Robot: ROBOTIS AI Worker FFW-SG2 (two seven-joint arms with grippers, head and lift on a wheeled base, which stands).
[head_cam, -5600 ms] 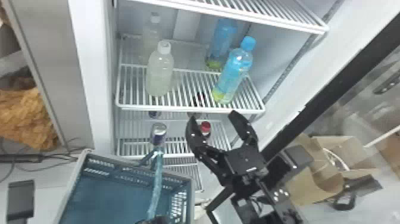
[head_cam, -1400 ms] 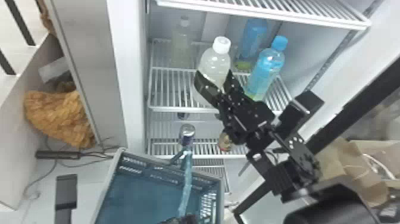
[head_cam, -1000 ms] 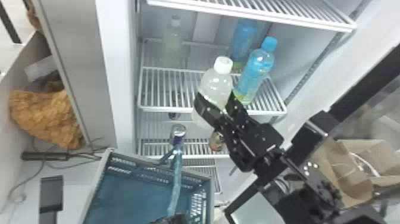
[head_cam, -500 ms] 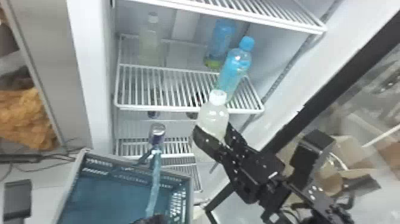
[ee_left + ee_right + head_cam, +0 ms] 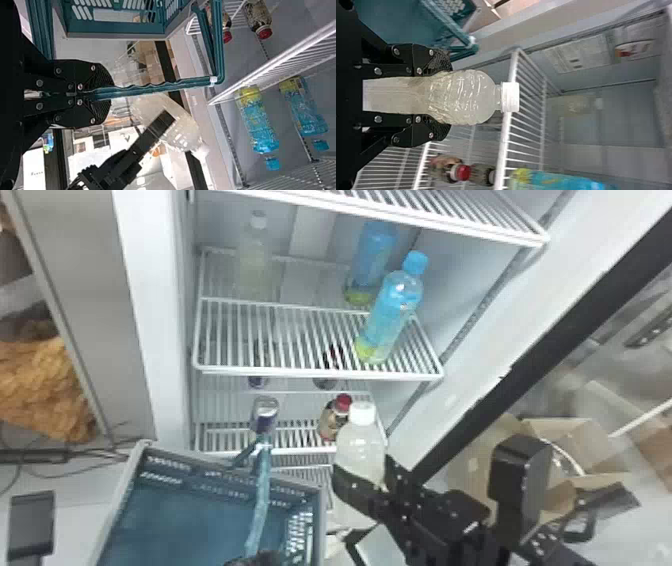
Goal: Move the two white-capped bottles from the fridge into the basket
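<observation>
From up at the robot's head, one camera looks forward and down into the white fridge (image 5: 160,320), a moderate way off. The left wrist's looks from close up along the teal plastic basket handle (image 5: 259,510) and out to the shelves. The right wrist's sits just behind the cloudy, white-capped plastic bottle (image 5: 361,445), facing the fridge. All three share bottle, handle and white wire shelves (image 5: 320,374).

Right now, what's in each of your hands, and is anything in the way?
Right gripper shut on one white-capped bottle, outside the basket. Left gripper shut on the basket's handle, maybe in the way. Other bottle on a fridge shelf.
</observation>
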